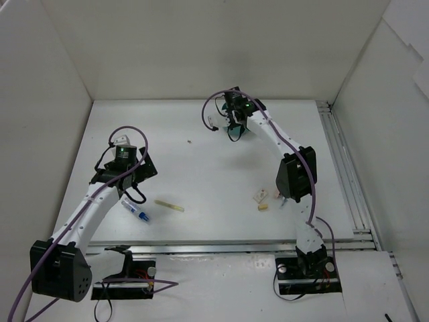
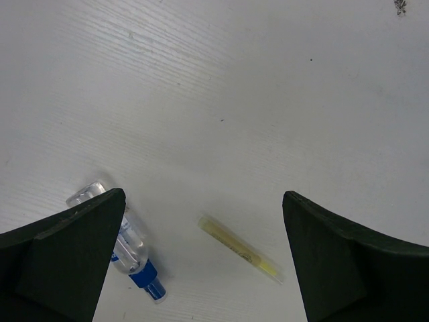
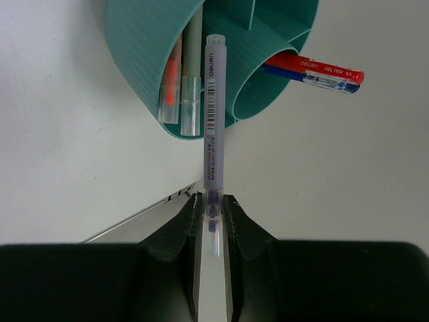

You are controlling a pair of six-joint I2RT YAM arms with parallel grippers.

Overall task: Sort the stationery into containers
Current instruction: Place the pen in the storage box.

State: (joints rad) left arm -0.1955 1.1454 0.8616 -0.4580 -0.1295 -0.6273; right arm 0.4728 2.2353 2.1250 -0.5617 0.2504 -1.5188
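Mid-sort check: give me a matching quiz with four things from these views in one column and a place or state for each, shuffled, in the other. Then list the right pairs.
Things
1. clear pen with barcode label
2. red gel pen
3. yellow pen
4. left gripper

Places or states
A. open, holding nothing
B. lying flat on the table
C. pinched in the right gripper
D. poking out of the teal organiser cup, no gripper on it

Pairs: 1-C, 2-D, 3-B, 4-A
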